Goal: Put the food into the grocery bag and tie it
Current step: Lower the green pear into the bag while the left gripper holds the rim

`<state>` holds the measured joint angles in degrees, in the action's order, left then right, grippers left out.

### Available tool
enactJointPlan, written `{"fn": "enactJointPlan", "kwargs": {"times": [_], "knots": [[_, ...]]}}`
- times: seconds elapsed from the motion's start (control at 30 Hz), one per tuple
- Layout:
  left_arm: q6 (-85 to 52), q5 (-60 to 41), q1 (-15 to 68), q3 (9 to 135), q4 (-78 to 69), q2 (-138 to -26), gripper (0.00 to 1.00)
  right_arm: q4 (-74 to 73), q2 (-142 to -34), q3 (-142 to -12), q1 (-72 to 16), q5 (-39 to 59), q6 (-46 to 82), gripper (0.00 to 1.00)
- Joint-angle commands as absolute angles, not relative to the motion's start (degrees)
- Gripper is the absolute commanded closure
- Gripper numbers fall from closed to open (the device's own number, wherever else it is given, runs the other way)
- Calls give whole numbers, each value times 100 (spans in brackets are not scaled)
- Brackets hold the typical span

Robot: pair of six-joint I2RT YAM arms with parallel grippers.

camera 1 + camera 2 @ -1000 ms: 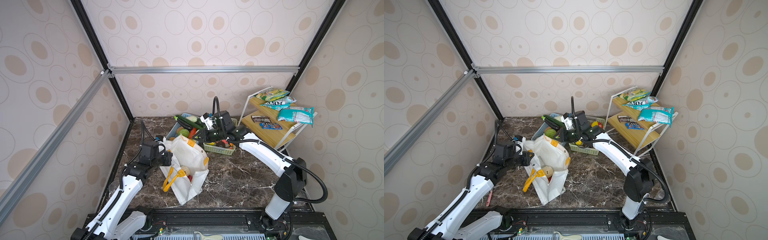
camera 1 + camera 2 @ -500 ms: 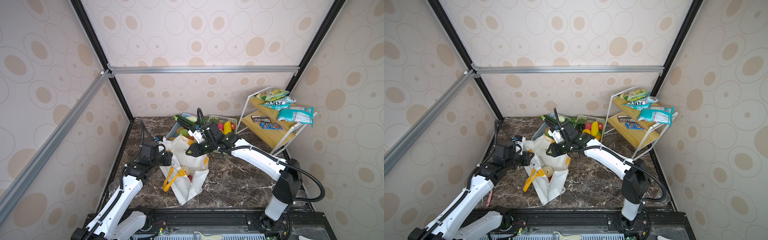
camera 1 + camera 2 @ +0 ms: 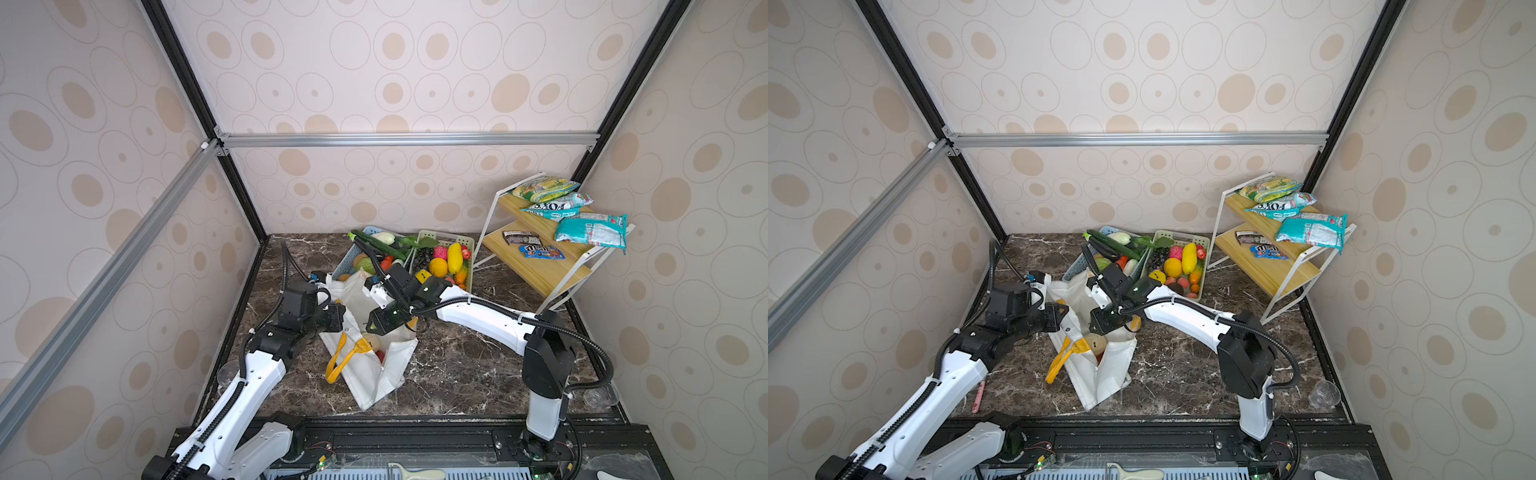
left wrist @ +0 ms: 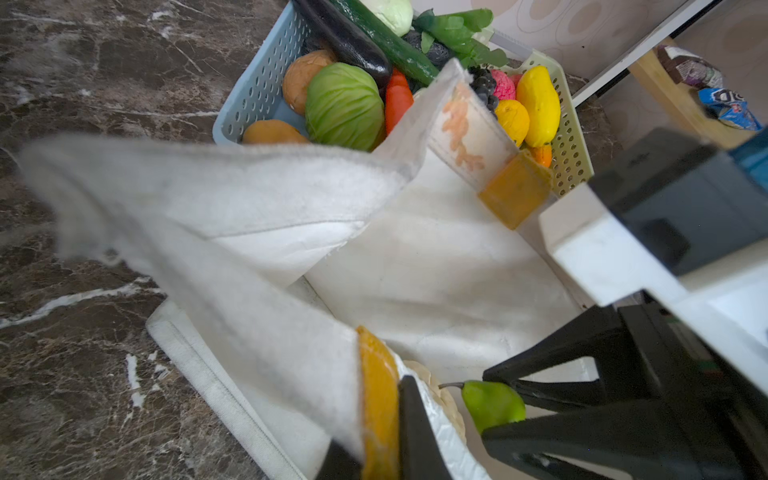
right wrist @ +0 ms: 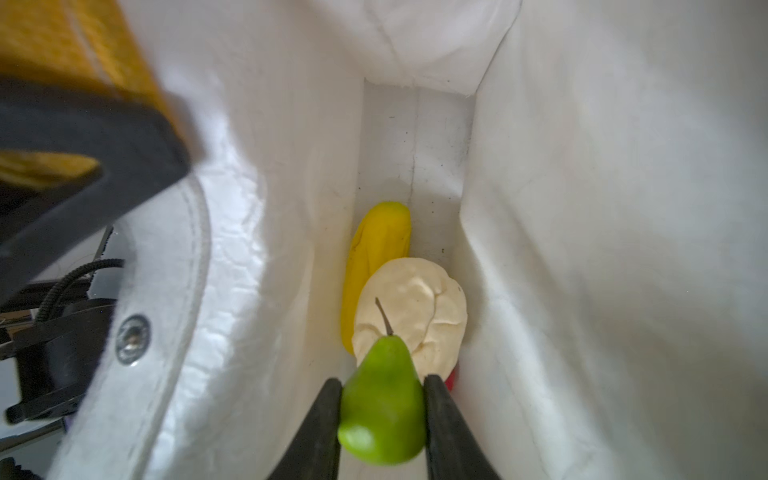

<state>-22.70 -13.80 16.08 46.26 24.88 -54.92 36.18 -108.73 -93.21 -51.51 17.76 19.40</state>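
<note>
Right gripper: the jaws are standing narrow and are clasping a green pear across its broad lower half, with both fingers touching its skin. The pear is hanging stem-forward inside the grocery bag, above a cream-white fruit and a yellow fruit that are lying on the bag's floor. A sliver of something red is showing beside them; what it is cannot be told.

Left gripper: the jaws are closed and are pinching the bag's rim at the orange strap tab, propping the mouth open. A snap button is showing on the rim nearby.

Further out, in a top view, more fruit is waiting in the green basket, next to a blue basket of vegetables. The tying has not begun.

Risks noted:
- The pear is glossy and tapered. An uneven squeeze could shoot it sideways against the fabric rather than straight down.
- The mouth is depending on one pinch. If the rim slips out, the wall is likely to fold onto the right arm and block the way out.
- The walls are standing close on both sides. Jaws opened wide could catch the cloth and drag the bag on withdrawal.
- A pear released from here would land on rounded fruit and could roll.
</note>
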Motion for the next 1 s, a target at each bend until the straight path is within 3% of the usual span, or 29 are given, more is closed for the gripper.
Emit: {"fn": "enactJointPlan", "kwargs": {"times": [0.0,0.23,0.5,0.97], "knots": [[-2293,-1308,1598,4638,2330,-5356,100,3913,-11040,-9565,-5233,1468,1754,66],[-2307,-1317,1598,4613,2316,-5357,100,4146,-11249,-9752,-5328,1179,1615,61],[-2304,-1315,1598,4606,2320,-5348,100,4228,-11146,-9809,-5344,1164,1557,37],[-2303,-1315,1599,4627,2351,-5318,100,4012,-10101,-9654,-5243,791,1646,26]]}}
